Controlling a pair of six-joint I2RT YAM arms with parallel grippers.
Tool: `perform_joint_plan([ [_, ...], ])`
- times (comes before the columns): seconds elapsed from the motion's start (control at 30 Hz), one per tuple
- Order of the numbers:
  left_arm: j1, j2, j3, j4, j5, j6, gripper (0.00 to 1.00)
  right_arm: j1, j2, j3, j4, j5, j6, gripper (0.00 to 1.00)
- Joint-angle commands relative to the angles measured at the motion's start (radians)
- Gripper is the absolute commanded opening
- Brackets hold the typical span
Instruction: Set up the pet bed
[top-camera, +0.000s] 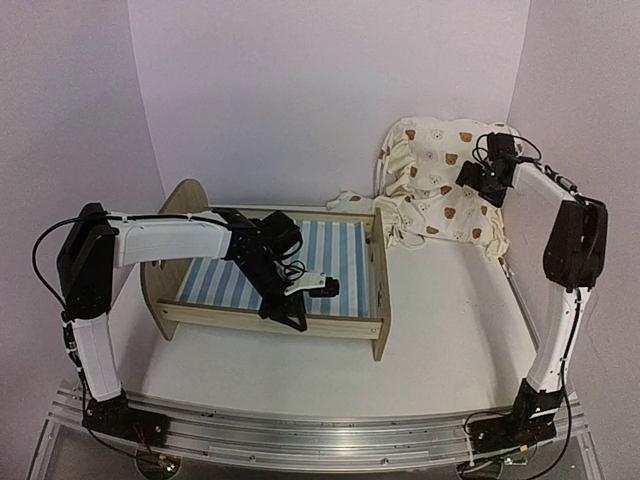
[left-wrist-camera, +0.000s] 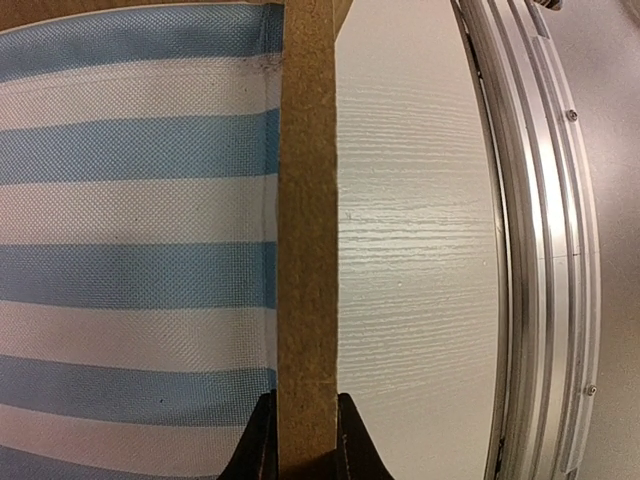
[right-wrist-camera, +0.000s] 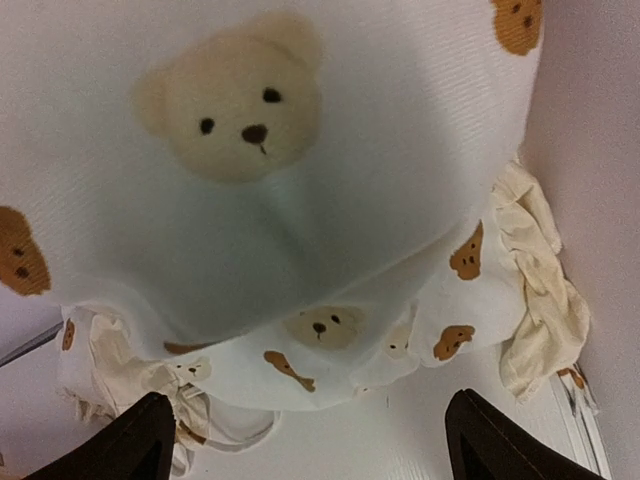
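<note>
The pet bed (top-camera: 381, 285) stands mid-table, a light-wood frame with a blue-and-white striped base (top-camera: 345, 250), its rounded headboard (top-camera: 186, 203) to the left. My left gripper (top-camera: 290, 318) reaches over the base and is shut on the bed's near side rail. In the left wrist view the black fingers (left-wrist-camera: 258, 445) pinch the wooden rail (left-wrist-camera: 306, 220) from both sides, with the striped base (left-wrist-camera: 130, 220) to its left. My right gripper (top-camera: 478, 178) is open and empty, hovering just over the cream bear-print bedding (top-camera: 440, 205) heaped at the back right. The bedding (right-wrist-camera: 330, 250) fills the right wrist view beyond the spread gripper (right-wrist-camera: 315, 445).
The white tabletop (top-camera: 450, 330) runs right of the bed and shows in the left wrist view (left-wrist-camera: 420, 250). A metal rail (top-camera: 300, 438) lines the near edge. Pale walls close in at the back and both sides. A scrap of cream cloth (top-camera: 347, 199) lies behind the bed.
</note>
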Motion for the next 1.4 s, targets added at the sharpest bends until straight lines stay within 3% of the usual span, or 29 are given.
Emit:
perform_joint_plan([
  [0.0,-0.014,0.001,0.028,-0.036,0.123,-0.035,0.21,0.005,0.088,0.042,0.2,0.001,-0.012,0.94],
  [0.13,-0.008,-0.015,0.109,-0.124,0.116,-0.012,0.45,0.005,0.131,-0.02,0.418,0.044,-0.015,0.91],
  [0.37,0.052,-0.055,0.337,-0.258,0.137,-0.039,0.66,0.005,0.281,0.065,0.499,0.125,-0.018,0.86],
  [0.5,0.109,-0.127,0.362,-0.194,0.174,-0.099,0.73,0.005,0.315,0.121,0.502,0.115,-0.023,0.49],
  [0.57,0.156,-0.164,0.356,-0.133,0.18,-0.15,0.74,0.005,0.283,0.124,0.505,0.108,-0.046,0.21],
  [0.63,0.203,-0.177,0.371,-0.095,0.174,-0.194,0.75,0.005,0.225,0.105,0.512,0.099,-0.091,0.0],
  [1.03,0.39,-0.218,0.497,0.039,0.091,-0.344,0.81,0.005,-0.357,-0.104,0.521,-0.098,-0.348,0.0],
  [1.27,0.419,-0.212,0.596,0.066,0.026,-0.379,0.88,0.016,-0.473,-0.056,0.521,-0.416,-0.279,0.0],
  [1.37,0.432,-0.219,0.626,0.072,-0.011,-0.396,0.91,0.098,-0.449,0.016,0.521,-0.559,-0.232,0.0],
])
